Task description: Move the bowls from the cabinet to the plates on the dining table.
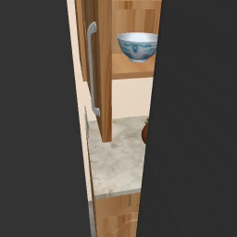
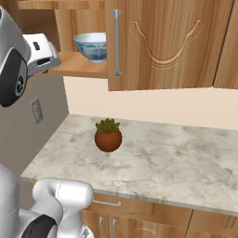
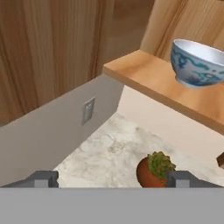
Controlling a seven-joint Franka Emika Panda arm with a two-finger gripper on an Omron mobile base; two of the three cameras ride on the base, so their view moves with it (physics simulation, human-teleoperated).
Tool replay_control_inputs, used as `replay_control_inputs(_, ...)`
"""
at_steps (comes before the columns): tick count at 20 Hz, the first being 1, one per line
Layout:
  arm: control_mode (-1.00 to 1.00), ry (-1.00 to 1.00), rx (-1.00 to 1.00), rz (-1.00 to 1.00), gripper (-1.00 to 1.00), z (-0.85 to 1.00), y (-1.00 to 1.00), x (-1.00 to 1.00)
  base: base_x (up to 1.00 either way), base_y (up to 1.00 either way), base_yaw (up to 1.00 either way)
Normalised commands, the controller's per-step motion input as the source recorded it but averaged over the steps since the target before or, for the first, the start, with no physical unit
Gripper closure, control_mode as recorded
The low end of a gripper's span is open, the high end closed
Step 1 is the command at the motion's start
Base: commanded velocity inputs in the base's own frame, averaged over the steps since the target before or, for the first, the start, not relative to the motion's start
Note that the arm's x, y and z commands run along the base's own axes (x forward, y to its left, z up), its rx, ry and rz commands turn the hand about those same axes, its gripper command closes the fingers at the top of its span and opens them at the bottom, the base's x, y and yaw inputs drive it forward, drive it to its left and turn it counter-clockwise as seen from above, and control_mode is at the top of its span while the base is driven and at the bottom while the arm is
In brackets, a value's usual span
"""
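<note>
Patterned bowl (image 2: 91, 45) on cabinet shelf (image 2: 76, 65), unlabelled

The white Franka arm with dark joints (image 2: 18, 69) rose along the left edge of the right base view, its hand raised high. In the hand view the two-finger gripper (image 3: 112, 178) had its small dark fingertips (image 3: 43, 178) spread wide apart, holding nothing.
</note>
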Motion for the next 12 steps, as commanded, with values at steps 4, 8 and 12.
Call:
replay_control_inputs(4,-1.0,-0.1,-0.32,0.01,-1.0,-0.19,0.46,0.05,0.0,0.0,0.0)
replay_control_inputs(8,-1.0,-0.01,-0.37,0.0,-1.0,-0.09,0.08,0.41,0.0,0.0,0.0)
replay_control_inputs(12,-1.0,0.0,-0.22,-0.01,-1.0,0.02,0.0,0.58,0.0,0.0,0.0)
